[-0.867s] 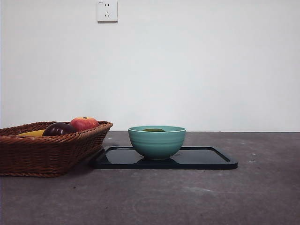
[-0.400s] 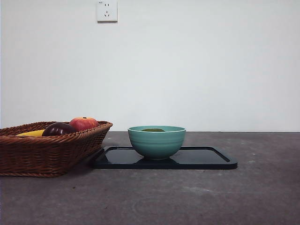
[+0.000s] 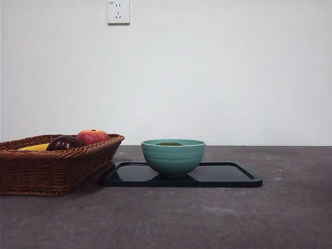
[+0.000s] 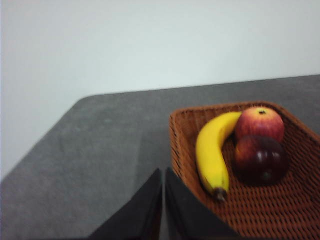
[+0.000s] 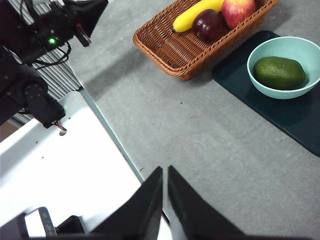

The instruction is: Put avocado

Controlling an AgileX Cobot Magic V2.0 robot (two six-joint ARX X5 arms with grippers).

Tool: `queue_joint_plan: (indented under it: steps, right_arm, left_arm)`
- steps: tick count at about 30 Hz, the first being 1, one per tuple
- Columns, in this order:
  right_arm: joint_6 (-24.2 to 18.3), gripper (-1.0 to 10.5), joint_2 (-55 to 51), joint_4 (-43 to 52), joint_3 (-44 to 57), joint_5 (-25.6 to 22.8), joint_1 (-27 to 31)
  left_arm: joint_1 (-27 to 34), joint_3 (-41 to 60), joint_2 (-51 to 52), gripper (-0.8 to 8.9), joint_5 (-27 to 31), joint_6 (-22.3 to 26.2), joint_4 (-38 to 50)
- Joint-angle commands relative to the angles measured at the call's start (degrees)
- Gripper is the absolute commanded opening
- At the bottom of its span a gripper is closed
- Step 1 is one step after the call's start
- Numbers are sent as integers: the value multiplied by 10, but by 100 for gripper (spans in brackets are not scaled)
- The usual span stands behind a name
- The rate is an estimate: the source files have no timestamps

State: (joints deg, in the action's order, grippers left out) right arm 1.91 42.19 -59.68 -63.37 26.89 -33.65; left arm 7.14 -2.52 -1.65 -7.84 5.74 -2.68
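Note:
The dark-green avocado point(image 5: 279, 73) lies inside the teal bowl point(image 5: 306, 50). In the front view only its top point(image 3: 169, 143) shows above the bowl's rim point(image 3: 173, 156). The bowl stands on a black tray point(image 3: 228, 175). My left gripper point(image 4: 163, 176) is shut and empty, high beside the wicker basket point(image 4: 280, 220). My right gripper point(image 5: 165, 173) is shut and empty, high above the table's near edge, far from the bowl. Neither arm shows in the front view.
The wicker basket point(image 3: 57, 166) stands left of the tray and holds a banana point(image 4: 212, 152), a red apple point(image 4: 260, 123) and a dark purple fruit point(image 4: 261, 159). A white base plate point(image 5: 60, 170) and black equipment point(image 5: 35, 45) lie beyond the table's edge.

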Motion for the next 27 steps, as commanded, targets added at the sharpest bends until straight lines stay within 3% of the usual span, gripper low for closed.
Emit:
queue_joint_plan:
  steps: [1,15,27]
  right_arm:
    - [0,7,3,5,-5,1,-4]
    - [0,8,3,5,-5,1,-4]
    - [0,8,3,5,-5,2,-4]
  left_arm:
    - [-9,13,6,9,-1,-13,10]
    - [-56,19,15,9,-1,-16,-79]
    - [-68,19,15,9,-1,-21,-77]
